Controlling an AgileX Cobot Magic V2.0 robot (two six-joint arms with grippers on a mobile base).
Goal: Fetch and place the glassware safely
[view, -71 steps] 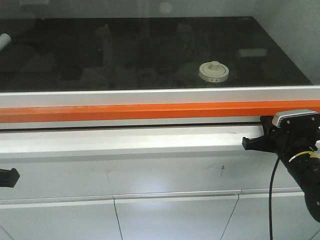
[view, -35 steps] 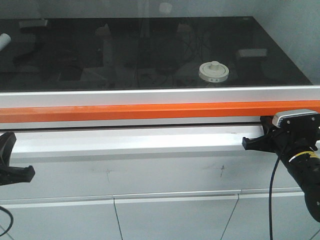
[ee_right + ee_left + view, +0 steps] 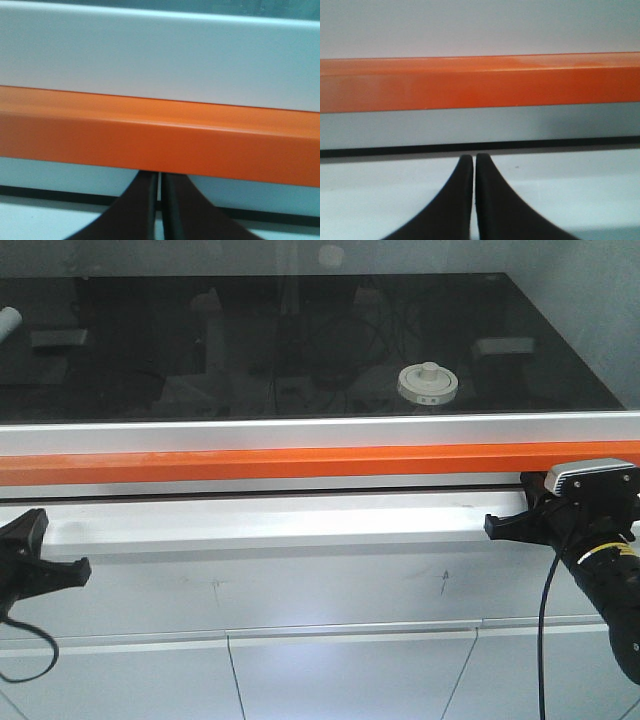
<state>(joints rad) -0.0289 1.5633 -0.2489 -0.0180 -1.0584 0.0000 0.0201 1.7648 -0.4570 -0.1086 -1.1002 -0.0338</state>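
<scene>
1. The left gripper (image 3: 72, 571) hangs low at the far left, jaws pressed together, in front of the white ledge (image 3: 280, 525) and under the orange bar (image 3: 300, 462). Raised straight up, it could knock either one
2. The bar spans the full width with a silver frame above it. Going by the reflections, a glass pane (image 3: 200, 340) seems to rise from that frame. If the pane is down, it stands between both arms and the jar, and a forward reach would strike glass
3. The jar (image 3: 428, 381) stands upright with its lid on, on the black surface behind the bar, right of centre. It is well apart from both grippers and nearer the right one. A pinch on the knob alone might lift only the lid, or tip the jar
4. The right gripper (image 3: 497, 526) has its jaws together, with its tip at the orange bar's lower edge; touching or just beside, I cannot tell. Its cable (image 3: 543, 640) hangs loose below and could snag
</scene>
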